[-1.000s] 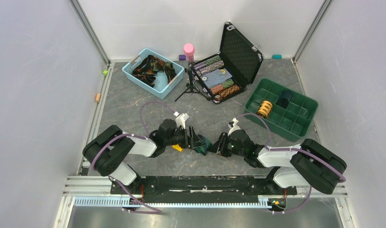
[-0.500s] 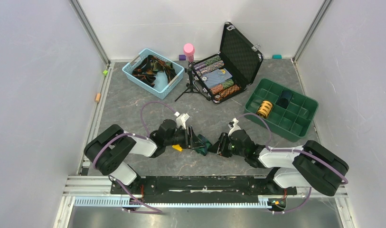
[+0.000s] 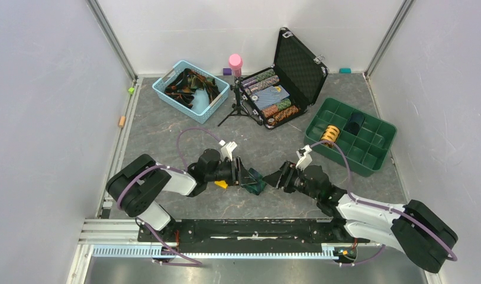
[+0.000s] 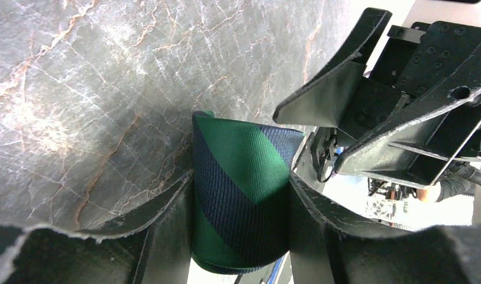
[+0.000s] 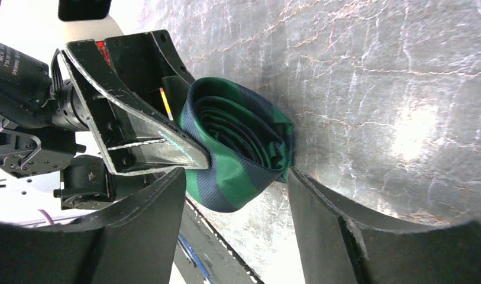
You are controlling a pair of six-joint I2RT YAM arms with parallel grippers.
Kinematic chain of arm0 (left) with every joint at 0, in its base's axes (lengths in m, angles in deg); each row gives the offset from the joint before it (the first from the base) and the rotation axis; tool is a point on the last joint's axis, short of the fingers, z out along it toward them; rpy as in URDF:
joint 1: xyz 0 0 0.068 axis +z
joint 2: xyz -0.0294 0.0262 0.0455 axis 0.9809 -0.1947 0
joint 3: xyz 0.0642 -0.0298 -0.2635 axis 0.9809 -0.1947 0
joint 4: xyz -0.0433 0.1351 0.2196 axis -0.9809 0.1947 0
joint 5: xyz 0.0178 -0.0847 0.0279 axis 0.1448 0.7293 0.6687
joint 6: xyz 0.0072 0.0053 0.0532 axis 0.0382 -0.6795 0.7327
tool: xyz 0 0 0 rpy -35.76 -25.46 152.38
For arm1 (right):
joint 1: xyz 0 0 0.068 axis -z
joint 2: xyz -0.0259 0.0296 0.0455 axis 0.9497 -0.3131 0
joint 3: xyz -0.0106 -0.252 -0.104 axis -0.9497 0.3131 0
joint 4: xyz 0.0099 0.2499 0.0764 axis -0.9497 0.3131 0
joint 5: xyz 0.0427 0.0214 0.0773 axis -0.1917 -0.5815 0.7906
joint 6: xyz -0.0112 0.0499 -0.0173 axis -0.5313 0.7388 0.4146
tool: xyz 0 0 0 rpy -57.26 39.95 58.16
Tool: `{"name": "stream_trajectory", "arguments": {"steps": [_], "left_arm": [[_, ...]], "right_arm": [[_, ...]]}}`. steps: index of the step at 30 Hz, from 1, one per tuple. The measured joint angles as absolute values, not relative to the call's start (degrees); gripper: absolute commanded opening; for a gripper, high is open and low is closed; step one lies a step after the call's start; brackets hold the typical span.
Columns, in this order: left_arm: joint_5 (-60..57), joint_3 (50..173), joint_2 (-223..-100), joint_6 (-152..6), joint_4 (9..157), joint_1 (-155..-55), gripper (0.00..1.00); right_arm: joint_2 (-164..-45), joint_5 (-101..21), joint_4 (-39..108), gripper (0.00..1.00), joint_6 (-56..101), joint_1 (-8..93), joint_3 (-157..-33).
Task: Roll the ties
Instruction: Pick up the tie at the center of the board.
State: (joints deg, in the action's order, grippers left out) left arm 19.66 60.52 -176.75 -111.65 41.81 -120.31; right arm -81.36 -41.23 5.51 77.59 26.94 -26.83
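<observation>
Green-and-navy tie is wound into a tight roll at mid counter, pinched in the left claw. Right claw stands wide beside it, holding nothing. A yellow-orange roll sits in the green tray. Loose ties fill the blue basket. Judged partway done.

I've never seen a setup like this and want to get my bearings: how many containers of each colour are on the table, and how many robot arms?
Blue basket: 1
Black case: 1
Green tray: 1
Robot arms: 2 (left arm, right arm)
Total: 5
</observation>
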Motion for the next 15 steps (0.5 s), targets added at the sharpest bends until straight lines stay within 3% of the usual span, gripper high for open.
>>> {"name": "stream_trajectory", "arguments": {"steps": [15], "left_arm": [[20.4,60.6,-173.5,-113.6,41.9,-119.7,0.57]], "right_arm": [[-80.9,-37.0,-8.9,0.97,77.5,29.1,-19.9]]}}
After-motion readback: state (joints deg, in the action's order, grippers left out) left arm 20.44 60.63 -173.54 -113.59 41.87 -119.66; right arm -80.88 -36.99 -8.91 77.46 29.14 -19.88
